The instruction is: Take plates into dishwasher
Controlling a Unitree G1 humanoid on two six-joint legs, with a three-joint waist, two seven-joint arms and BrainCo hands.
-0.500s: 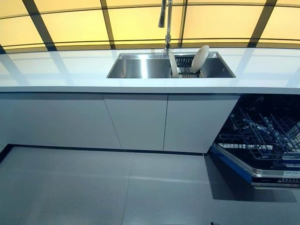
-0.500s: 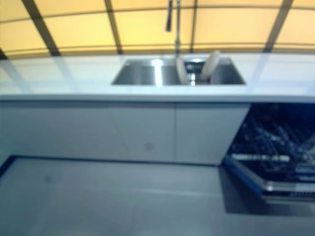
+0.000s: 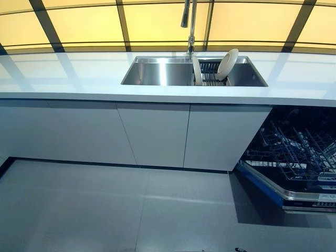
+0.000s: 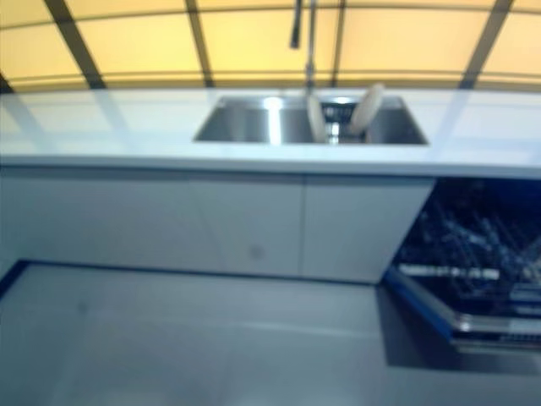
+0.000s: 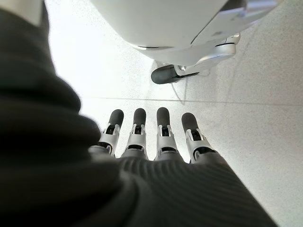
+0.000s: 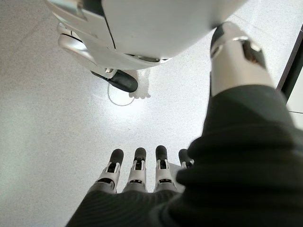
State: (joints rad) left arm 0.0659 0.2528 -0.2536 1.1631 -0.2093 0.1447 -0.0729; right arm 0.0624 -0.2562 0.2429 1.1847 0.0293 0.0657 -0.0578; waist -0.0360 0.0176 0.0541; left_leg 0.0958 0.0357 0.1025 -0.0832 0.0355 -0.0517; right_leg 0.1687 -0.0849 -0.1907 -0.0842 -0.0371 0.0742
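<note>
Two white plates stand on edge in a dark rack inside the steel sink (image 3: 152,73): one round plate (image 3: 227,64) leans at the right, a second plate (image 3: 197,71) shows edge-on to its left. The dishwasher (image 3: 294,157) is open at the lower right, its wire rack (image 3: 296,149) pulled out low over the floor. Neither hand shows in the eye views. My left hand (image 5: 163,137) and my right hand (image 6: 137,172) hang down over the grey floor, fingers straight, holding nothing.
A tall faucet (image 3: 188,21) rises behind the sink. The white counter (image 3: 79,79) runs across the view, with white cabinet doors (image 3: 152,134) below. The open dishwasher door (image 3: 273,189) juts out over the floor at the right.
The whole picture has shifted slightly, so the camera has moved a little. The plates, sink and dishwasher stand as before.
</note>
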